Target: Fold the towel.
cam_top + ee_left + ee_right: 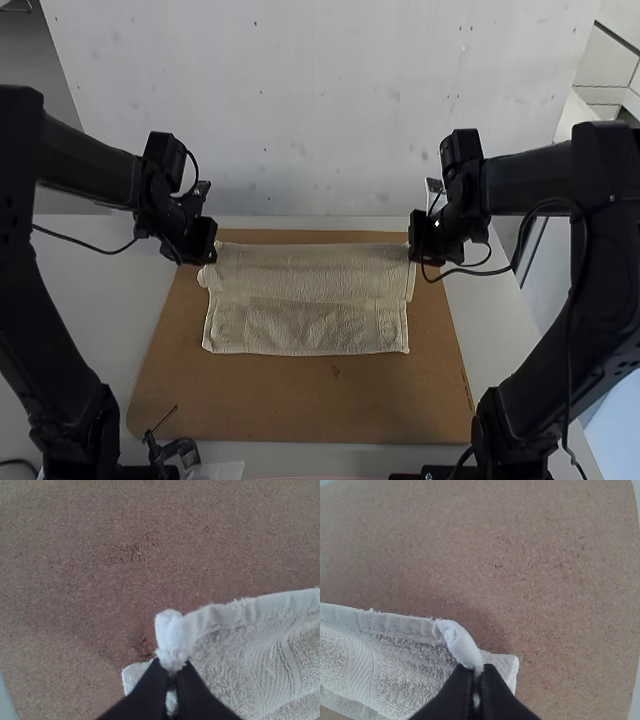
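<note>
Claw of the left arm: fingers closed on the towel, pinching it at the far left corner; the left wrist view has a tuft of hem poking out beyond the tips. Claw of the right arm: fingers pressed together too, far right corner between them, hem bulging past the tips in the right wrist view.

Towel lies between the two claws and on the near side of them, its far edge running nearly straight from one to the other. Beside each pair of tips, a corner of another layer shows next to the pinched one. High view: the cloth reads as two bands, far and near, divided by a crosswise line. Far band is slightly wider at both sides; near band lies flat, its edge roughly parallel to the far one.

Beneath the towel: brown board, bare on the near side of the cloth. Board rests on pale table. Near the board's near left corner: black clamp-like piece, with a thin rod rising from it.
</note>
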